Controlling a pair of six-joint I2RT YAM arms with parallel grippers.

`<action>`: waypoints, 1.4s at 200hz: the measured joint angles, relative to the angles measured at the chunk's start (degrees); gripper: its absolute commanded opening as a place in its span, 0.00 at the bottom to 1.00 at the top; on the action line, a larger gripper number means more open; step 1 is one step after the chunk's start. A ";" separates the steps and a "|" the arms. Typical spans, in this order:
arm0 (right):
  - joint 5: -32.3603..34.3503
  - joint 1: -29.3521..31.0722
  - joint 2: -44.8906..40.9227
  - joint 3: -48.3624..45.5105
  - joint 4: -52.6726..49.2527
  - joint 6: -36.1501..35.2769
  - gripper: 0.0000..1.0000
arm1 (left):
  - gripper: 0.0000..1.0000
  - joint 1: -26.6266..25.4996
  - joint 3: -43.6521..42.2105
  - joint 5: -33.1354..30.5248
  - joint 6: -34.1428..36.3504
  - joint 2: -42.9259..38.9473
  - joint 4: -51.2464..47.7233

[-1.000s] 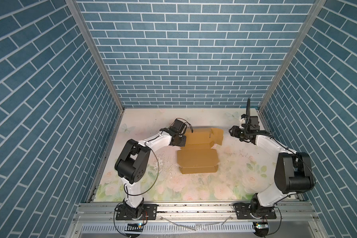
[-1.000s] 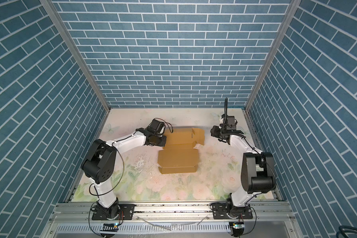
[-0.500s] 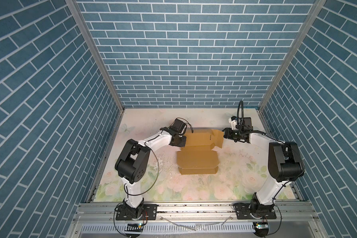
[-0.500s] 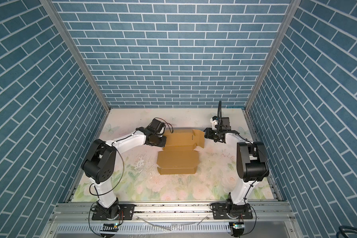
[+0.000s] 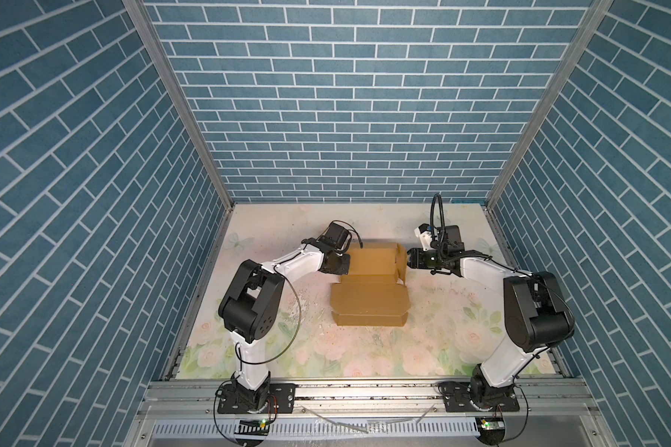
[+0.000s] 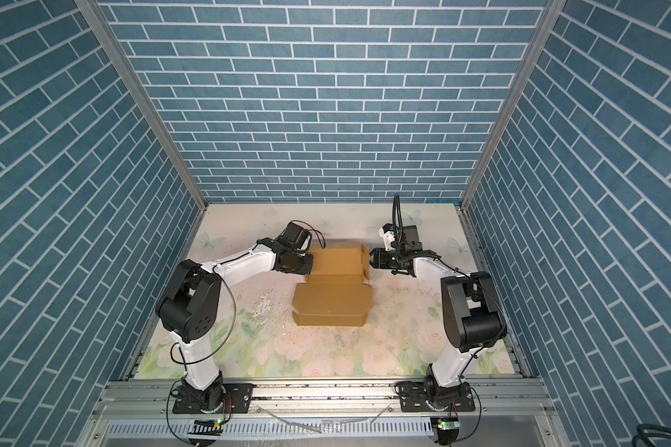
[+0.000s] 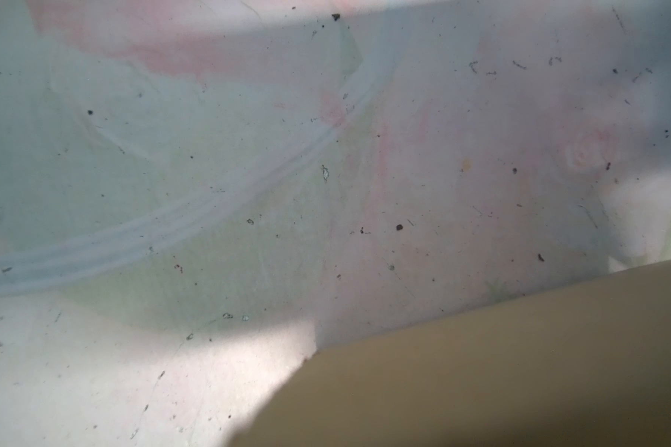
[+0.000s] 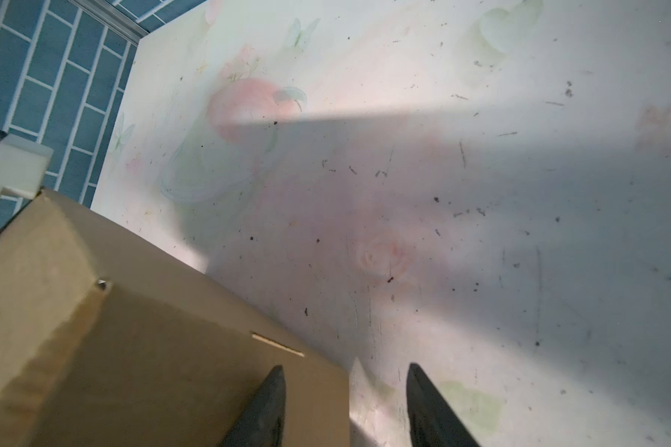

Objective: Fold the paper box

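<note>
The box (image 5: 369,298) lies mid-table (image 5: 365,360), its near panel flat and its far part raised between the two arms. The left gripper (image 5: 341,264) is clenched against the box's far left edge; whether it pinches cardboard does not show. The right gripper (image 5: 409,257) stands parted at the upright right flap (image 5: 401,267), with one finger (image 8: 272,398) over the cardboard and the other over bare table. Brick walls (image 5: 345,116) close in three sides.

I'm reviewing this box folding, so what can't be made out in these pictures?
Left gripper: tips hidden at the box edge in both top views, by blurred cardboard in the left wrist view.
Right gripper: cut off by the right wrist view's edge; box contact unclear.
</note>
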 measured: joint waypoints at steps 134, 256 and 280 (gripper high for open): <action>5.57 4.31 -11.26 -5.03 -3.34 0.04 0.49 | 0.14 0.00 0.00 -1.40 -2.67 0.00 -0.33; 8.70 5.31 -18.23 -13.20 -5.68 1.68 0.49 | 0.14 0.00 -0.55 -1.88 -4.02 0.00 0.59; 8.48 5.90 -20.65 -14.23 -6.23 1.77 0.49 | 0.14 0.00 -0.55 -2.12 -4.13 0.00 0.57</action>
